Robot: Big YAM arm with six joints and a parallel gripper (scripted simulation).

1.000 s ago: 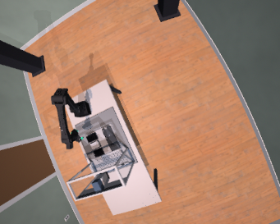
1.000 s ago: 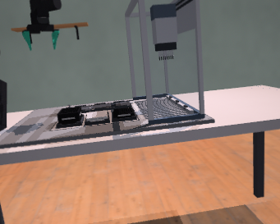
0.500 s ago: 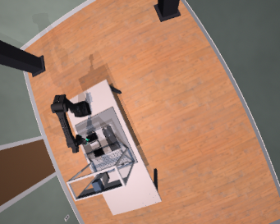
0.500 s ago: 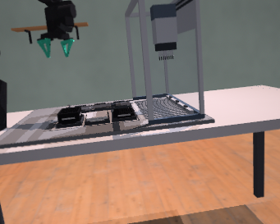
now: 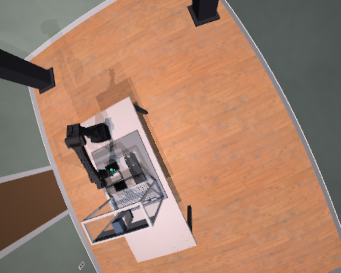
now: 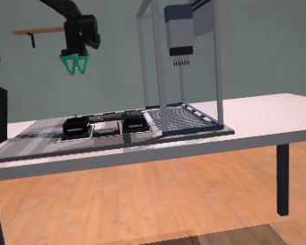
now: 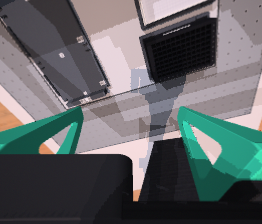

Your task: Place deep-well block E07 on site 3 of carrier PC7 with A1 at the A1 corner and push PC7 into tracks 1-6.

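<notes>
My gripper (image 6: 74, 65) is open and empty, high above the left end of the deck; it also shows in the overhead view (image 5: 111, 170). In the wrist view the green fingers straddle a dark block (image 7: 167, 167) far below, which I take for my own base on the table; my own body partly hides it. Beyond it lies the black, finely welled block E07 on the nearest nest, and a pale plate (image 7: 172, 10) is cut off at the top edge. The long grey carrier PC7 (image 7: 57, 50) lies to the left, its visible sites empty.
The ribbed loading rails (image 6: 178, 117) lie at the right end of the deck under a tall open frame (image 6: 215, 55) with a pipetting head (image 6: 179, 28). A black plate (image 6: 135, 120) sits near the rails. The table edge runs close under my fingers.
</notes>
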